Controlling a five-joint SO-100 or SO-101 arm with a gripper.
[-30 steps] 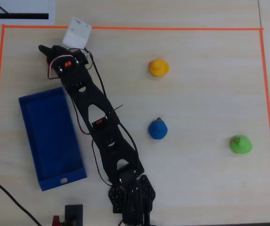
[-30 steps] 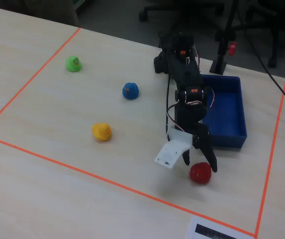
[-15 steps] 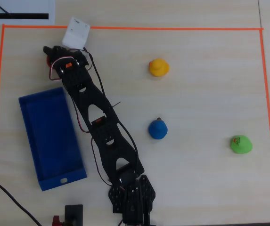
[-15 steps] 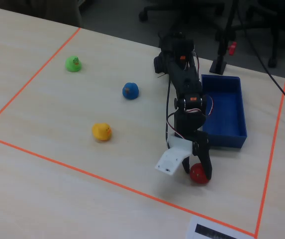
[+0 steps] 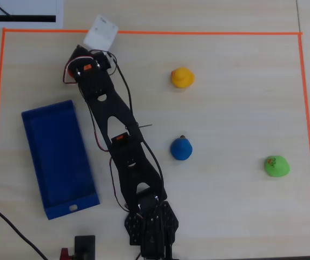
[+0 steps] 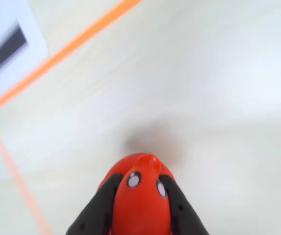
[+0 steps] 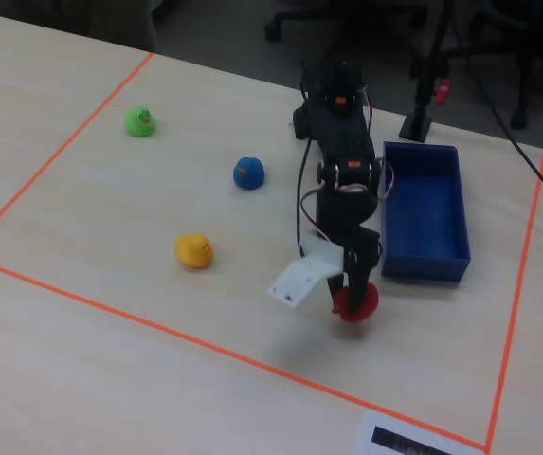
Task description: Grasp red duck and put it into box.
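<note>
The red duck (image 6: 141,200) sits between my two black fingers (image 6: 101,208) in the wrist view, its beak pointing away from the camera. My gripper (image 6: 140,185) is shut on it. In the fixed view the gripper (image 7: 354,289) points down and holds the duck (image 7: 357,306) at or just above the table, in front of the near end of the blue box (image 7: 425,256). In the overhead view the gripper (image 5: 81,67) is at the upper left, beyond the far end of the box (image 5: 34,157), and hides almost all of the duck.
A yellow duck (image 5: 182,77), a blue duck (image 5: 180,149) and a green duck (image 5: 276,166) stand to the right of the arm in the overhead view. Orange tape (image 5: 155,32) frames the work area. A white sheet (image 6: 8,44) lies outside the tape.
</note>
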